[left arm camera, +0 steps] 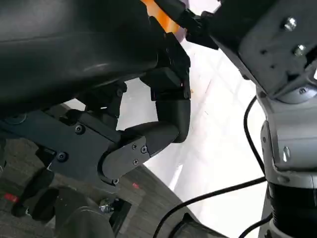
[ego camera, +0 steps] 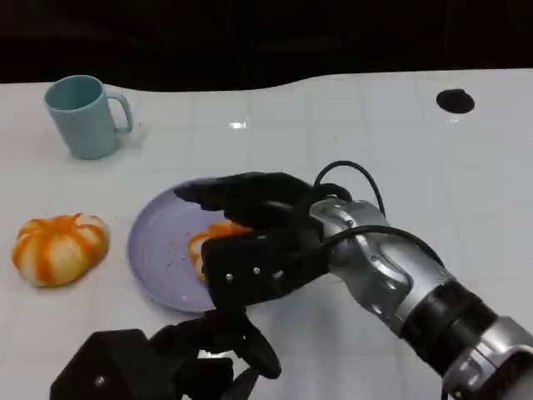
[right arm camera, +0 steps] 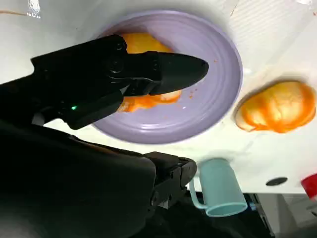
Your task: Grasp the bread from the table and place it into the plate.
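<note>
Now the right hand (ego camera: 254, 237) is hovering over the round lavender ceramic plate (ego camera: 154, 250).
Its black fingers are spread open above the orange-glazed bread roll (right arm camera: 141, 101), which is lying in the plate; they are not gripping it. Moving away well probably means keeping the fingers spread while lifting straight up, avoiding dragging it out.
</note>
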`<state>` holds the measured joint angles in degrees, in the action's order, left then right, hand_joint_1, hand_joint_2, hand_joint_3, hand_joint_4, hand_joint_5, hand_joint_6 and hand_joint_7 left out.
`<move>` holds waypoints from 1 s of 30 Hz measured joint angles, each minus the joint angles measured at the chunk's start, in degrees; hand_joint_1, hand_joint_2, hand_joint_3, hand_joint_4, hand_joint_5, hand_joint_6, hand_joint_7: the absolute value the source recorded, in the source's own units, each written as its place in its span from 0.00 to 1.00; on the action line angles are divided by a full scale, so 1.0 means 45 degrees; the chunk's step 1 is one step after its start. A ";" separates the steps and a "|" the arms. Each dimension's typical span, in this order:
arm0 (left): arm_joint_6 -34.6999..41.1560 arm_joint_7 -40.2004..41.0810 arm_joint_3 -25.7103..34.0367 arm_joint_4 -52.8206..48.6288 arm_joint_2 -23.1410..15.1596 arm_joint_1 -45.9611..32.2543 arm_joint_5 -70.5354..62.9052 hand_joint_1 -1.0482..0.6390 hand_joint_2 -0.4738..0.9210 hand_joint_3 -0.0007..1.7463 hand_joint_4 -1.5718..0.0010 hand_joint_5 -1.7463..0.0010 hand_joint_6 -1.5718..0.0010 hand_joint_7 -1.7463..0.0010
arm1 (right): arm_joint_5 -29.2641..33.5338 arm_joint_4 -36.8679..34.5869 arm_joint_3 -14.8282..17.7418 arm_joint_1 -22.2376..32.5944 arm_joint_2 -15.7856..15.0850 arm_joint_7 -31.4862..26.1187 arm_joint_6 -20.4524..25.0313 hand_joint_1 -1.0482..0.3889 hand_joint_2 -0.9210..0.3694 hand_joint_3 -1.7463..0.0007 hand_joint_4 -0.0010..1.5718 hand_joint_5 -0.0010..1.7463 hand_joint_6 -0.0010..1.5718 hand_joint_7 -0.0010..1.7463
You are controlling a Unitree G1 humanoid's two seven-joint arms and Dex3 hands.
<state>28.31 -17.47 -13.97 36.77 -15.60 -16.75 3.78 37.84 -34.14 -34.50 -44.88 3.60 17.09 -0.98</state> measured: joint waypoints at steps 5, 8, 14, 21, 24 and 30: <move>-0.0006 0.0000 0.0013 -0.0052 -0.0010 0.0019 -0.0018 0.44 0.82 0.57 0.53 0.00 0.63 0.08 | -0.0137 0.2187 0.0113 0.0839 -0.0771 0.0591 0.0269 0.09 0.00 0.72 0.02 0.01 0.04 0.01; -0.0040 0.0000 0.0022 -0.0103 -0.0024 0.0030 -0.0048 0.43 0.82 0.57 0.53 0.00 0.63 0.08 | -0.0298 0.3759 0.0368 0.1499 -0.1403 0.1009 0.0353 0.13 0.00 0.74 0.04 0.02 0.05 0.01; -0.0199 -0.0001 0.0082 -0.0241 -0.0038 0.0027 -0.0070 0.42 0.82 0.57 0.52 0.00 0.62 0.08 | -0.0916 0.6473 0.1023 0.3222 -0.2736 0.1391 0.0189 0.18 0.00 0.80 0.07 0.05 0.09 0.02; -0.0457 -0.0020 0.0239 -0.0383 0.0028 -0.0024 0.0198 0.42 0.84 0.55 0.53 0.00 0.63 0.09 | -0.2063 0.8571 0.2414 0.5711 -0.4167 0.1048 -0.1248 0.34 0.00 0.90 0.26 0.18 0.29 0.10; -0.0599 -0.0041 0.0316 -0.0530 0.0019 -0.0022 0.0261 0.43 0.85 0.53 0.53 0.00 0.63 0.09 | -0.2569 0.8788 0.3043 0.6624 -0.4617 0.0546 -0.2307 0.41 0.00 0.93 0.33 0.24 0.38 0.12; -0.0818 -0.0150 0.0395 -0.0749 -0.0018 0.0015 0.0282 0.43 0.86 0.51 0.54 0.00 0.63 0.10 | -0.3244 0.8741 0.4080 0.8323 -0.4759 -0.1020 -0.4075 0.54 0.05 0.90 0.45 0.57 0.51 0.32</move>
<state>24.62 -18.15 -12.19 33.40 -15.68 -16.68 5.05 23.24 5.20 -16.14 -7.42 -17.82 12.50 -19.32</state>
